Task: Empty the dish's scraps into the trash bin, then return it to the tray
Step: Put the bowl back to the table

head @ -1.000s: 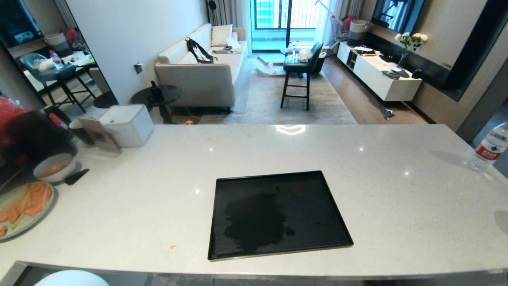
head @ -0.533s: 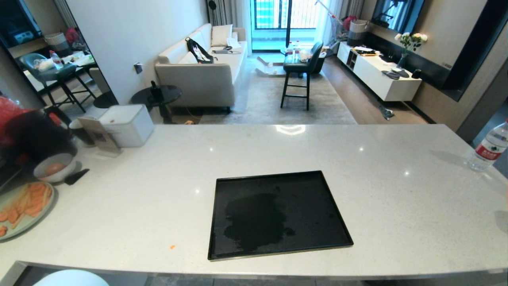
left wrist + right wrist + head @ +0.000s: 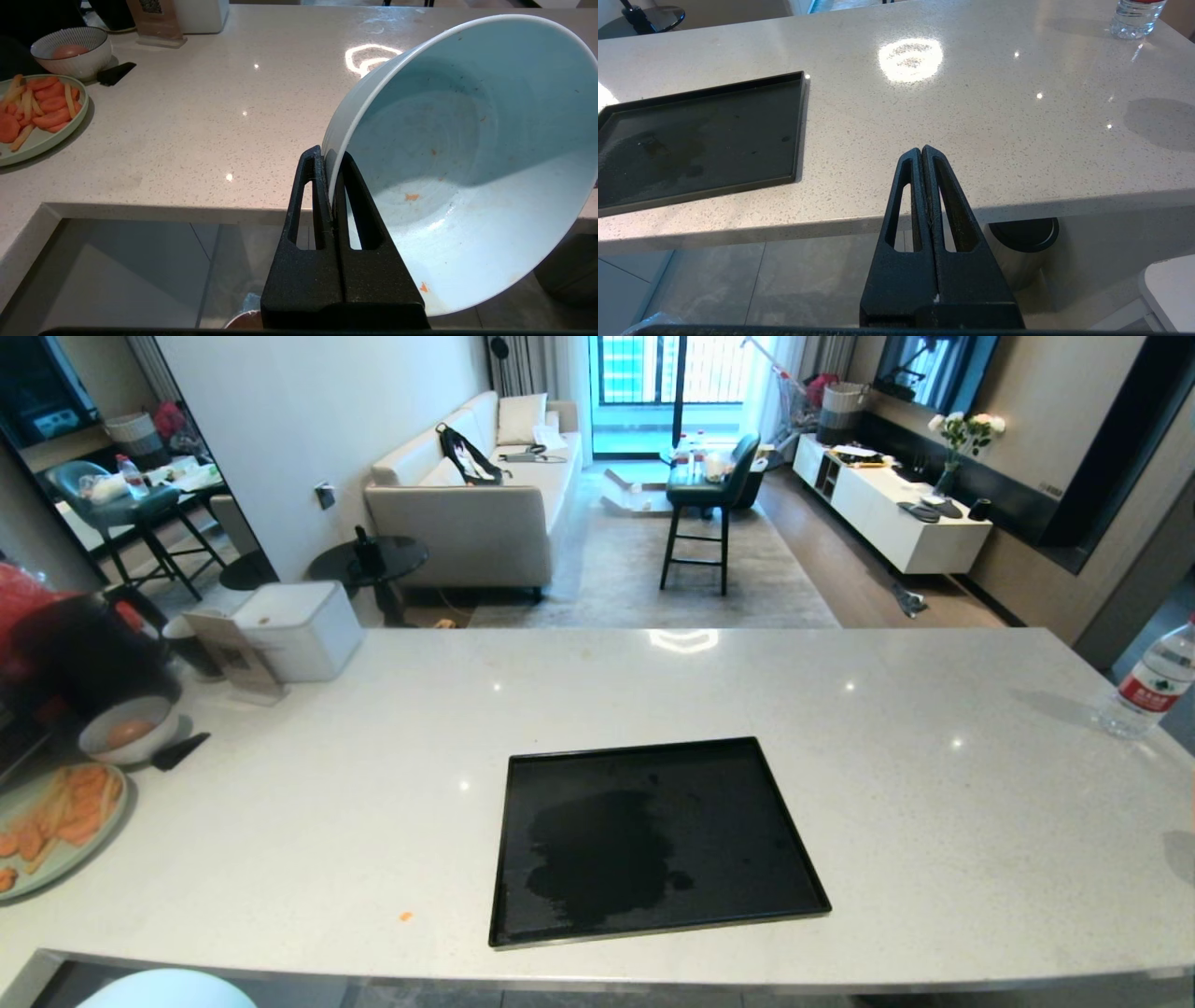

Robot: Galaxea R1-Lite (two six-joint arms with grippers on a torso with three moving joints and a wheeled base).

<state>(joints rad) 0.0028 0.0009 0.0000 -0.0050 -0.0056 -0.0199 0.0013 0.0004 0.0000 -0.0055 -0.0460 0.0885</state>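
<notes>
The pale blue dish [image 3: 467,158] hangs tilted on its side off the counter's near edge, with my left gripper [image 3: 331,156] shut on its rim. Only tiny orange specks [image 3: 411,197] cling inside it; no scraps show. In the head view the dish [image 3: 168,991] is a pale dome at the bottom left. The black tray [image 3: 653,840] lies bare on the counter, with a dark smudge in its middle. A sliver of a round rim [image 3: 243,321] shows beneath my left gripper; I cannot tell whether it is the trash bin. My right gripper [image 3: 922,150] is shut on nothing, well above the counter's height, by its near edge.
At the counter's left end are a pale green plate [image 3: 47,821] heaped with orange and yellow pieces, a greyish bowl [image 3: 129,728] and a white box [image 3: 299,627]. A water bottle [image 3: 1153,686] stands far right. A black-topped steel bin [image 3: 1022,247] stands under the counter.
</notes>
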